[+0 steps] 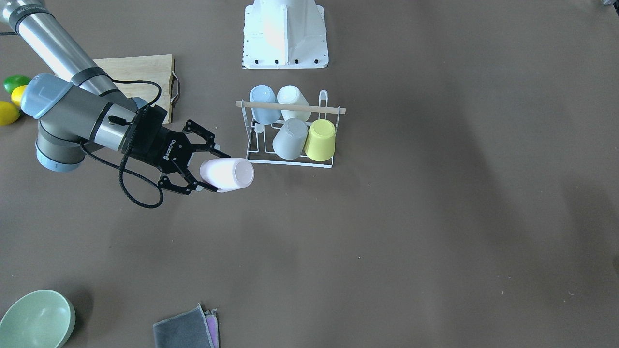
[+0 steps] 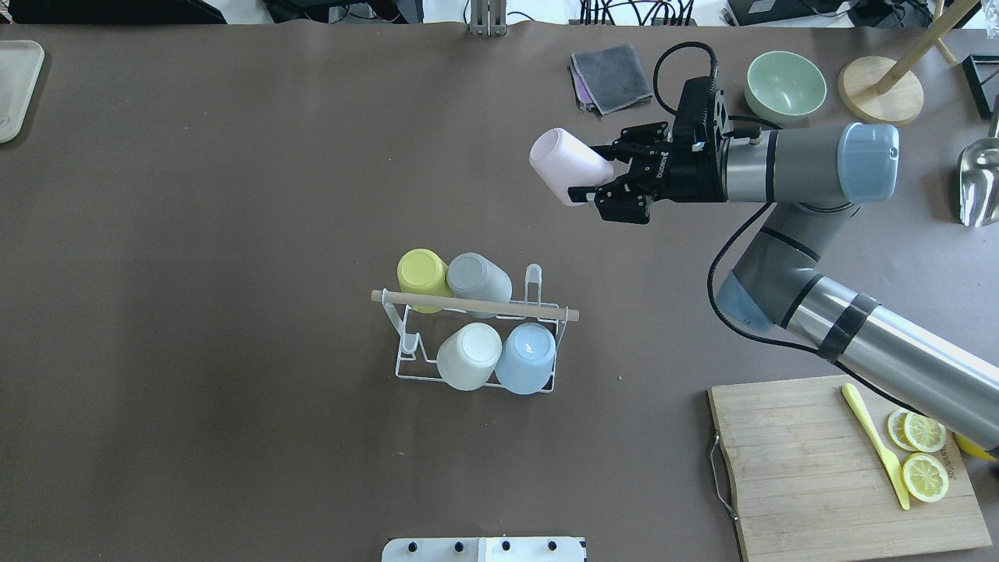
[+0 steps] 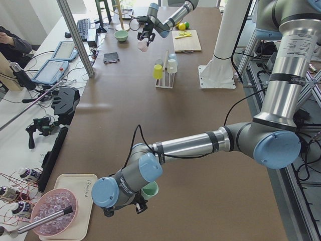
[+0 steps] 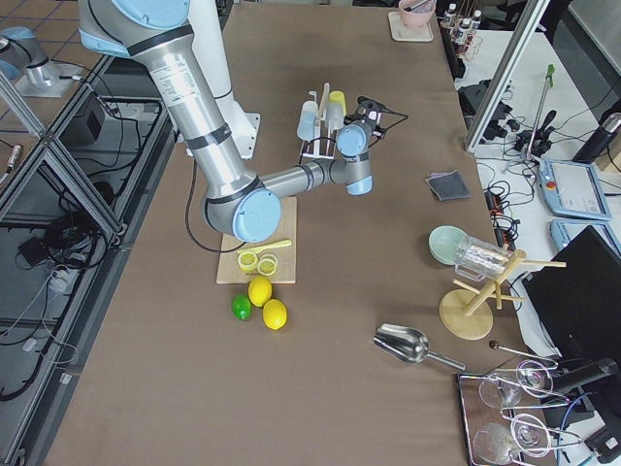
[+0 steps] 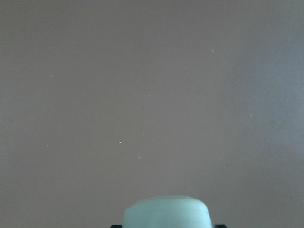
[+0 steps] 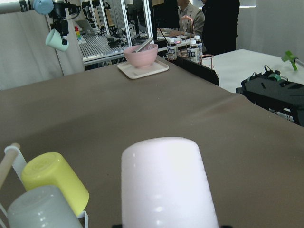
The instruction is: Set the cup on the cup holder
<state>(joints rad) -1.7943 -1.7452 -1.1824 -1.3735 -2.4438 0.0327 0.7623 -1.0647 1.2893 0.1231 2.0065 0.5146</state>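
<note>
My right gripper (image 2: 597, 173) is shut on a pale pink cup (image 2: 568, 164), held on its side above the table, beyond the cup holder and to its right. The front view shows the pink cup (image 1: 227, 174) just left of the rack's base. The cup holder (image 2: 406, 368) is a white wire rack with a wooden rod (image 2: 476, 305) across its top. It carries several upturned cups: yellow (image 2: 422, 271), grey (image 2: 478, 277), cream (image 2: 468, 355) and blue (image 2: 525, 357). Far off at the table's end, my left gripper (image 3: 143, 200) is shut on a mint-green cup (image 5: 167, 211).
A wooden board (image 2: 812, 468) with lemon slices and a yellow knife lies at the near right. A green bowl (image 2: 784, 84), a grey cloth (image 2: 613, 76), a wooden stand (image 2: 882, 97) and a metal scoop (image 2: 979, 183) sit at the far right.
</note>
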